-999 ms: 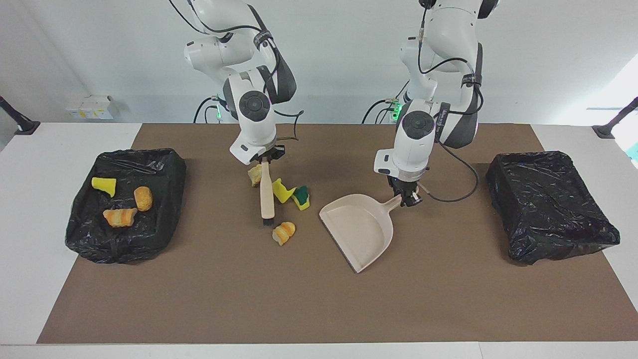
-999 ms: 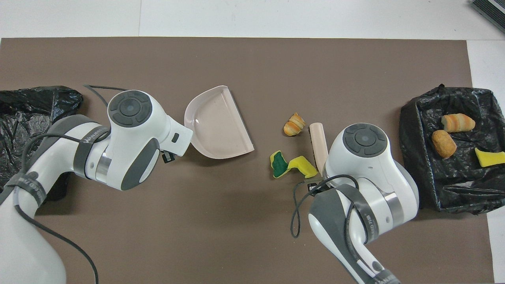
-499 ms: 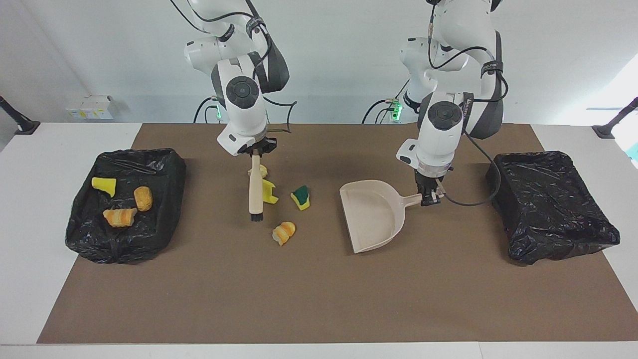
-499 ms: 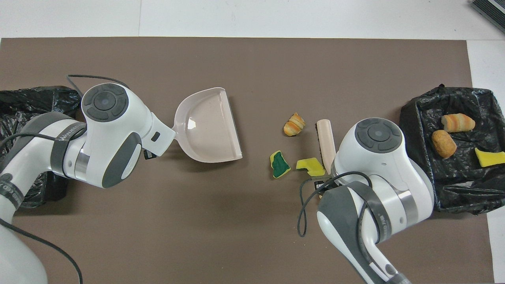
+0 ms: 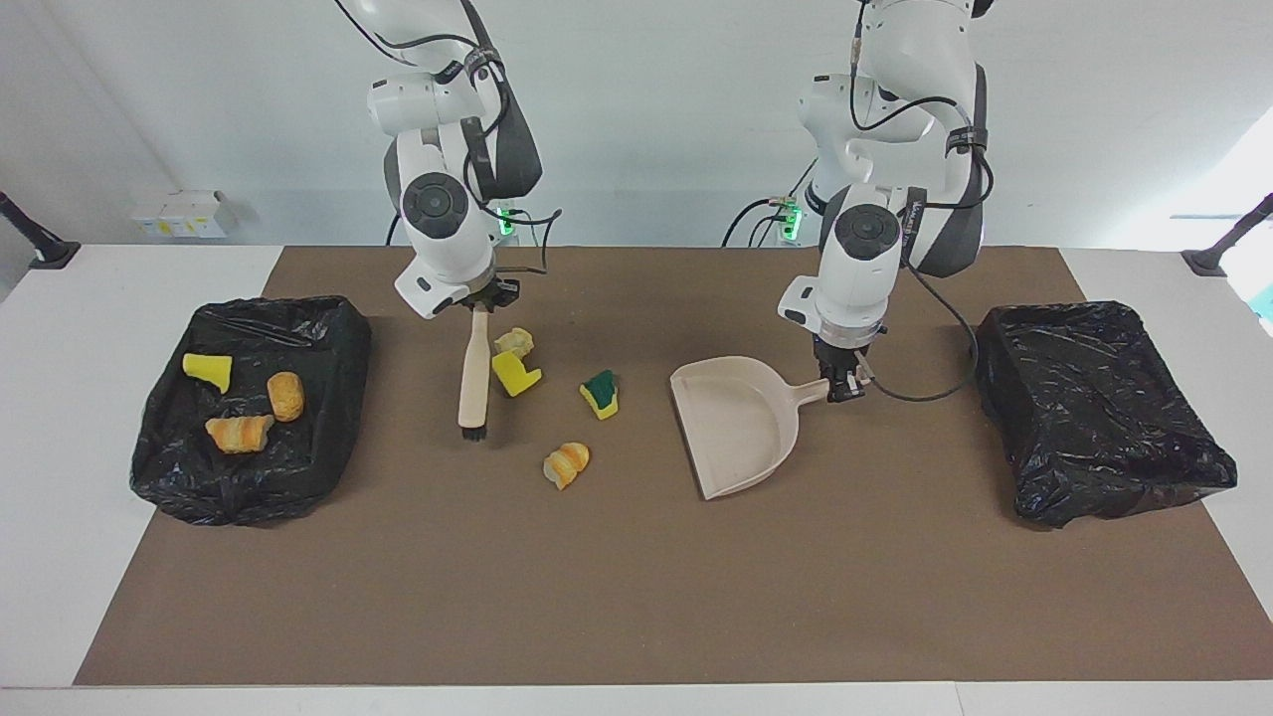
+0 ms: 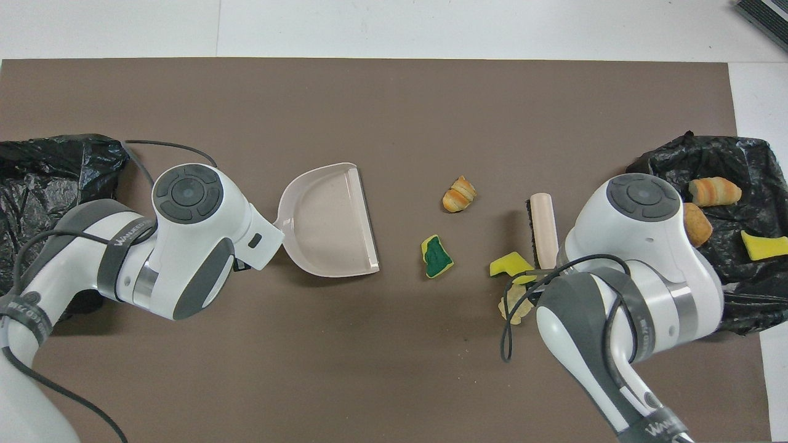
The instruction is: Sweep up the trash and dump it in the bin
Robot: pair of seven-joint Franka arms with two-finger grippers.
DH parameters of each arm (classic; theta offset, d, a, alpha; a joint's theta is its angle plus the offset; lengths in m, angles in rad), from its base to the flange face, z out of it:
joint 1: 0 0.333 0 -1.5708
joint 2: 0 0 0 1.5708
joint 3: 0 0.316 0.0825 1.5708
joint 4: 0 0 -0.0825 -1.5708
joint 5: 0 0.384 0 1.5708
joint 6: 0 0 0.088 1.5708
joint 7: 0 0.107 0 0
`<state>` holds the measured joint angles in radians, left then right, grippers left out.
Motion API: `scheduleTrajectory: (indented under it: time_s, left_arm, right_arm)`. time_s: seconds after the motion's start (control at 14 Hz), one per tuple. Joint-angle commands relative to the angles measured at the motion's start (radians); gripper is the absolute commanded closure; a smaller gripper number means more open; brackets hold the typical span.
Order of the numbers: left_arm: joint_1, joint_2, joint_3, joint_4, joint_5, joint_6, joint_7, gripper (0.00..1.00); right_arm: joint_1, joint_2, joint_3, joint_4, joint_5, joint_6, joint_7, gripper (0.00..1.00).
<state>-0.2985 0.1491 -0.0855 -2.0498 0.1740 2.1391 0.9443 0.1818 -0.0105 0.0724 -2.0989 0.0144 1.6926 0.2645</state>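
Observation:
My right gripper point(image 5: 479, 306) is shut on the handle of the beige brush point(image 5: 471, 373) point(image 6: 544, 227), which hangs bristles down over the mat. Beside it lie trash pieces: a pale chunk point(image 5: 514, 341) point(image 6: 514, 304), a yellow sponge point(image 5: 515, 374) point(image 6: 508, 266), a green-topped sponge point(image 5: 601, 393) point(image 6: 437, 256) and a bread chunk point(image 5: 567, 462) point(image 6: 458, 195). My left gripper point(image 5: 843, 386) is shut on the handle of the beige dustpan point(image 5: 736, 423) point(image 6: 326, 221), whose mouth faces the trash. Three more scraps lie in the black-lined bin point(image 5: 333, 333) point(image 6: 739, 295) at the right arm's end.
A second black-lined bin point(image 5: 1094, 418) point(image 6: 49, 166) stands at the left arm's end of the table. The brown mat point(image 5: 636, 597) covers the middle of the table, with white table edge around it.
The right arm carried the brush toward the bin at its end, and the yellow sponge shifted that way. The left arm drew the dustpan back and turned its mouth toward the trash.

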Motion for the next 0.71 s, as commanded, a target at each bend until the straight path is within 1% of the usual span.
scheduleTrajectory:
  time_s: [0.0, 0.07, 0.14, 0.29, 0.36, 0.5, 0.64]
  left_arm:
    - [-0.014, -0.042, 0.010, -0.049, 0.018, 0.030, -0.036, 1.00]
    - [-0.014, -0.042, 0.010, -0.049, 0.018, 0.031, -0.039, 1.00]
    - [-0.014, -0.042, 0.010, -0.049, 0.018, 0.031, -0.058, 1.00]
    - [-0.014, -0.042, 0.010, -0.049, 0.018, 0.031, -0.073, 1.00]
    - [-0.014, -0.042, 0.010, -0.049, 0.018, 0.031, -0.073, 1.00]
    - [-0.014, -0.042, 0.010, -0.047, 0.018, 0.031, -0.073, 1.00]
    - [-0.014, -0.042, 0.010, -0.047, 0.018, 0.031, -0.073, 1.00]
  right_arm:
    - [0.007, -0.060, 0.010, -0.019, 0.004, -0.085, -0.002, 1.00]
    - [0.010, -0.090, 0.012, -0.061, 0.006, -0.083, 0.010, 1.00]
    - [0.010, -0.132, 0.012, -0.123, 0.007, -0.053, 0.019, 1.00]
    - [0.008, -0.212, 0.012, -0.258, 0.045, 0.048, 0.030, 1.00]
    - [0.008, -0.241, 0.012, -0.303, 0.080, 0.082, 0.030, 1.00]
    - [0.010, -0.267, 0.012, -0.340, 0.098, 0.104, 0.033, 1.00]
    - [0.016, -0.263, 0.014, -0.333, 0.098, 0.104, 0.054, 1.00]
